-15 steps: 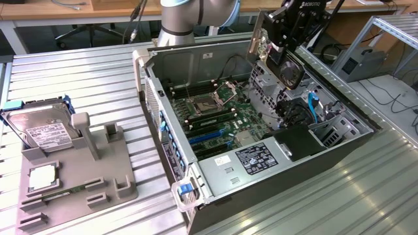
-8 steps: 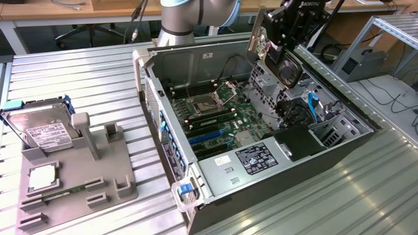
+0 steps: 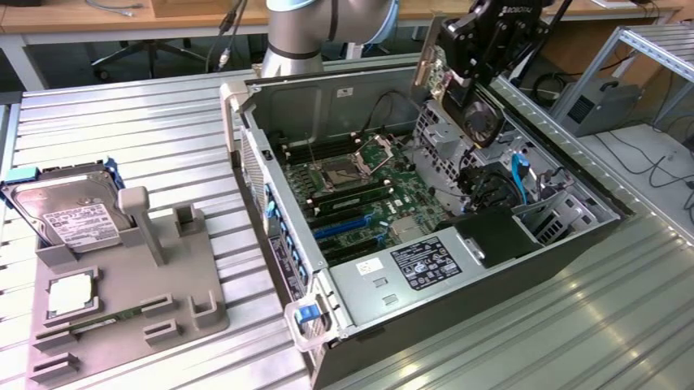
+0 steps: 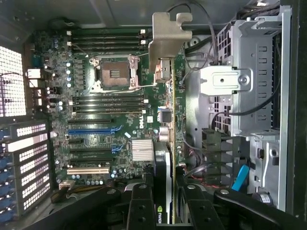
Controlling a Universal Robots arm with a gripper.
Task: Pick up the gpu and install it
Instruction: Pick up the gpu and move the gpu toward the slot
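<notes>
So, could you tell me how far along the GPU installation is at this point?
Done: the gpu is picked up, clamped in the end effector. In hand: it hangs over the open computer case, clear of the motherboard. Left: it sits in no expansion slot yet.

Matt metal bracket [image 4: 168, 40] on the gpu [image 4: 162, 177], ribbed shiny metal table [image 3: 130, 138]

A robotics lab: ribbed metal workbench [image 3: 141, 130], open computer tower [image 3: 488, 341], wooden desks [image 3: 65, 24] and cables [image 3: 639, 154] behind.
</notes>
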